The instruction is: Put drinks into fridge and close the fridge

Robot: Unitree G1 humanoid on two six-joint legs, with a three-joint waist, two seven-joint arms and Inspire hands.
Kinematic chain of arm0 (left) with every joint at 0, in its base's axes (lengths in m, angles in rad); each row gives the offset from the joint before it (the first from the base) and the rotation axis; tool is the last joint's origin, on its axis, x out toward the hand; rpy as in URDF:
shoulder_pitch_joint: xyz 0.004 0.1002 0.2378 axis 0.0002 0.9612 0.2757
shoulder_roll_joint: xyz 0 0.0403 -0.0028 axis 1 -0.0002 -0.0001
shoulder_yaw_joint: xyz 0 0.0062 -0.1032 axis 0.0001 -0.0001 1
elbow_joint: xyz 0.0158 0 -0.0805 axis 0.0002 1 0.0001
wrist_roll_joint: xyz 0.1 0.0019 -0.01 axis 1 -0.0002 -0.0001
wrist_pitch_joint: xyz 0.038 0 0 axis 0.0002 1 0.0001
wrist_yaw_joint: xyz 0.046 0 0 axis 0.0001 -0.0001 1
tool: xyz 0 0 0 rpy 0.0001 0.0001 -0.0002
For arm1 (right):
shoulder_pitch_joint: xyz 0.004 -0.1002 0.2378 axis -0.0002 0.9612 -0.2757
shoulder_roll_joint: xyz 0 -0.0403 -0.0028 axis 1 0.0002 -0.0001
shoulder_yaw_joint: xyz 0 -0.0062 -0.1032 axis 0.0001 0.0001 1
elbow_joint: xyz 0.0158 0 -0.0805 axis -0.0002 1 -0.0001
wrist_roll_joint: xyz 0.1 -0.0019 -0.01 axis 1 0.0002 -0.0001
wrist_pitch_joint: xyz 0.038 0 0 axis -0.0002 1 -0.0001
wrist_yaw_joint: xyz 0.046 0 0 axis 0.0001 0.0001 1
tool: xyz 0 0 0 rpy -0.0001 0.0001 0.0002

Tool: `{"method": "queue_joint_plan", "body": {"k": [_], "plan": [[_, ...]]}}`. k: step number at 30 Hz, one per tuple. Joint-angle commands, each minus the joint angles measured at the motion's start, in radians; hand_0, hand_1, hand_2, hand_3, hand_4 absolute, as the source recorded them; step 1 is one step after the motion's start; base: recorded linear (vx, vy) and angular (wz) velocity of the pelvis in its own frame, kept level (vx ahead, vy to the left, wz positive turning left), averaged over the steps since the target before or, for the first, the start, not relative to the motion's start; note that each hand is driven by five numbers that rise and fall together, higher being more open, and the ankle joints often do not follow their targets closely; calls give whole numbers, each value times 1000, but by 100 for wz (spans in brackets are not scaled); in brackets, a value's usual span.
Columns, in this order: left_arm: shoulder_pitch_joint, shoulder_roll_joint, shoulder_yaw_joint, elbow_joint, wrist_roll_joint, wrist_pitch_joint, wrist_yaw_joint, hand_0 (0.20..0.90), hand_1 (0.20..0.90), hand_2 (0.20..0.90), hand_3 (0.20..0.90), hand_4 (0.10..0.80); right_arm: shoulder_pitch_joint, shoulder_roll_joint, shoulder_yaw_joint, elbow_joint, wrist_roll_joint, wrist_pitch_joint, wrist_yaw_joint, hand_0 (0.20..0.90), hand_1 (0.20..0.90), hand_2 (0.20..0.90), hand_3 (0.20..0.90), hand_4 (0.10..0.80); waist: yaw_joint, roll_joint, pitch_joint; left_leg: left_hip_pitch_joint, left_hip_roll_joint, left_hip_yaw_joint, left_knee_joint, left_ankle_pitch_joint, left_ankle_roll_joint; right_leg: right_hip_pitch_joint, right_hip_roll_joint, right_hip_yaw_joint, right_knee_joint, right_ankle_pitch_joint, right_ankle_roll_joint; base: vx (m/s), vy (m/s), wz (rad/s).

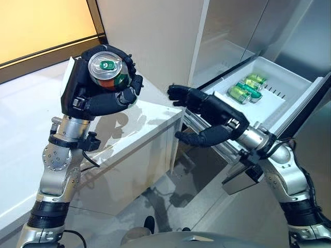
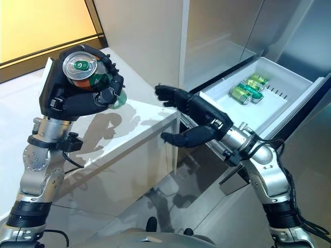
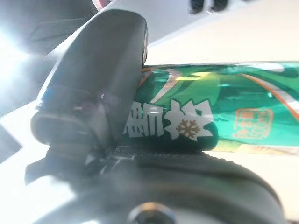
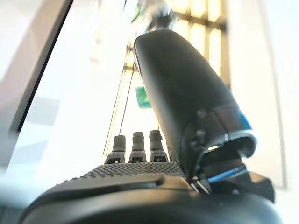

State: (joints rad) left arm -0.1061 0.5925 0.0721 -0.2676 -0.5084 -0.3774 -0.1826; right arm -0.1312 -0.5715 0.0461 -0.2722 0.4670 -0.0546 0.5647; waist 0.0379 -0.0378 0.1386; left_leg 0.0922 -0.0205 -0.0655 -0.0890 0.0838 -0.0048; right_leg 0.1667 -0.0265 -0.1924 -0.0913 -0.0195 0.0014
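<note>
My left hand (image 1: 90, 98) is shut on a green can (image 1: 107, 70) with a silver top and holds it upright, raised above the white counter (image 1: 145, 116). The can's green side shows close in the left wrist view (image 3: 224, 116) with the thumb (image 3: 93, 93) across it. My right hand (image 1: 212, 116) is open and empty, fingers stretched toward the can, in front of the open fridge drawer (image 1: 289, 85). Green cans (image 1: 247, 88) lie in the drawer. The right hand's thumb (image 4: 182, 93) stands straight in its wrist view.
The white counter runs along the left, with a dark-framed window (image 1: 46, 31) behind it. The steel fridge front (image 1: 232, 26) rises behind the drawer. The drawer's steel front (image 1: 243, 178) sticks out low on the right.
</note>
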Motion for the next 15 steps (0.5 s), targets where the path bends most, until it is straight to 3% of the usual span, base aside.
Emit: {"method": "queue_joint_plan", "body": {"k": [1, 7, 15], "plan": [[-109, 50, 41, -71, -46, -139, -2, 300, 300, 300, 200, 100, -79, -8, -2, -46, 26, -92, -46, 900, 900, 900, 900, 800, -20, 12, -105, 50, -1, 40, 2, -135, -9, -23, -39, 48, 4, 23, 97, -8, 10, -5], [-179, 39, -72, -69, -44, -103, -7, 300, 300, 300, 200, 100, -215, -13, 112, 21, 52, -33, -93, 900, 900, 900, 900, 800, -8, 11, -99, 55, 0, 35, 2, -134, -12, -16, -41, 40, 4, 22, 95, 3, 6, -4], [-225, 25, -146, -73, -69, -60, -25, 300, 300, 300, 200, 100, -312, 7, 201, 80, 67, -3, -131, 900, 900, 900, 900, 800, 10, 6, -104, 54, -1, 24, 2, -133, -13, -12, -44, 26, 4, 18, 94, 14, -1, 2]]}}
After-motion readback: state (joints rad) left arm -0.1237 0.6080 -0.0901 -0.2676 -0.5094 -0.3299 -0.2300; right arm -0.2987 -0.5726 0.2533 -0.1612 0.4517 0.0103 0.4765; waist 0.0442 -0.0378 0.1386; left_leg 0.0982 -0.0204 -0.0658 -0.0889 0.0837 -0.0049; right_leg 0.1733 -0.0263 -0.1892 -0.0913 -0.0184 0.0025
